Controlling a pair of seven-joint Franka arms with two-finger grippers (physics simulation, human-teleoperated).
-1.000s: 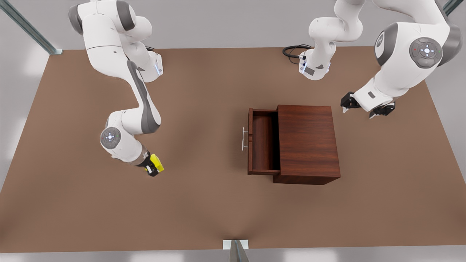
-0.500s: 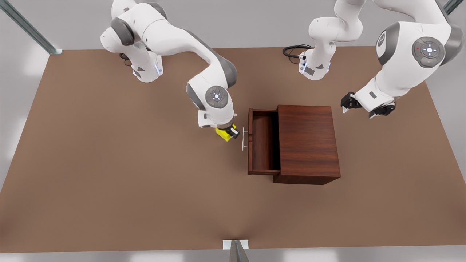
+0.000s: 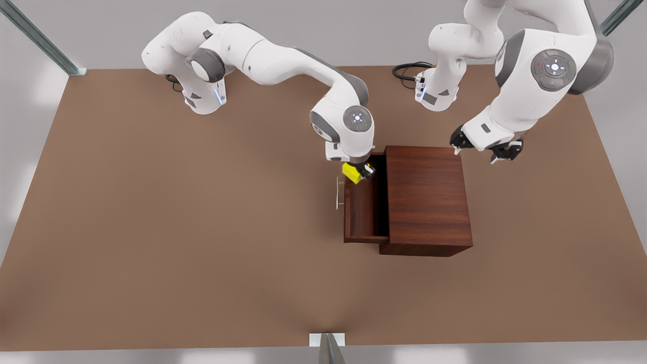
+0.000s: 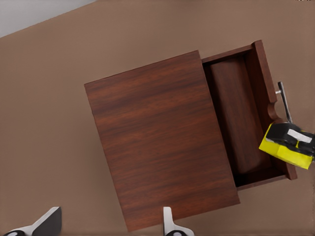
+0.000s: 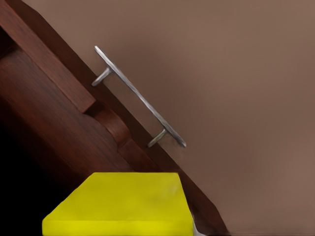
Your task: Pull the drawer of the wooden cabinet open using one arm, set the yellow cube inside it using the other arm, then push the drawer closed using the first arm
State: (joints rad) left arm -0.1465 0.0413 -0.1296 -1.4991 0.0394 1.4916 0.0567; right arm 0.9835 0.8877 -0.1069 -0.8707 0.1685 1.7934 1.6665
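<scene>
Yellow cube (image 3: 353, 172) in right pincer (image 3: 360, 172), half-hidden; left pincer (image 3: 479, 150) released.

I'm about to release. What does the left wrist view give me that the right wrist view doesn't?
Left wrist view adds: the whole wooden cabinet top, the drawer pulled open with its bare floor, the open left gripper waiting above the cabinet's far side, and the right gripper seen from outside, at the drawer's front corner.

Right wrist view adds: a close look at the handle posts and the front panel's edge.

Both share: the yellow cube, the handle and the drawer front.
</scene>
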